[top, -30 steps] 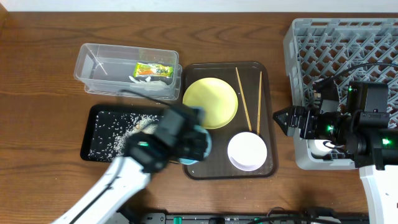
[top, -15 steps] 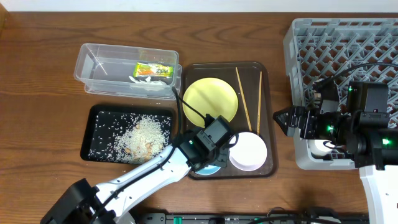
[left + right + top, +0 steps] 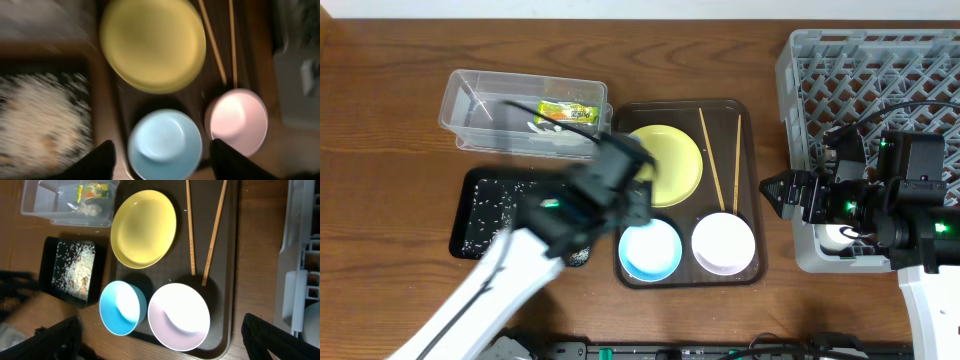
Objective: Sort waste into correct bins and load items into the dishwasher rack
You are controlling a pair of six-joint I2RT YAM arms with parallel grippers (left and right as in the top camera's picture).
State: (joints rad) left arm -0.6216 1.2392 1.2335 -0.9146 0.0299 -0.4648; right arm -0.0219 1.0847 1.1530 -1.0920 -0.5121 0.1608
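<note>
Bowls, rigid, likely light and slick-rimmed, sit on the brown tray point(image 3: 757, 180): light blue bowl point(image 3: 650, 250) in its near-left corner, white bowl point(image 3: 723, 243) just beside it. Left jaws hang wide open and empty above the blue one; right jaws gape empty beside the dishwasher rack point(image 3: 800, 60). Pinching a rim suits; tray walls crowd it.

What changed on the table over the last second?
The left gripper carried the light blue bowl down onto the brown tray, set it beside the white bowl, opened its jaws and lifted away. The yellow plate, chopsticks and right gripper stayed put.
</note>
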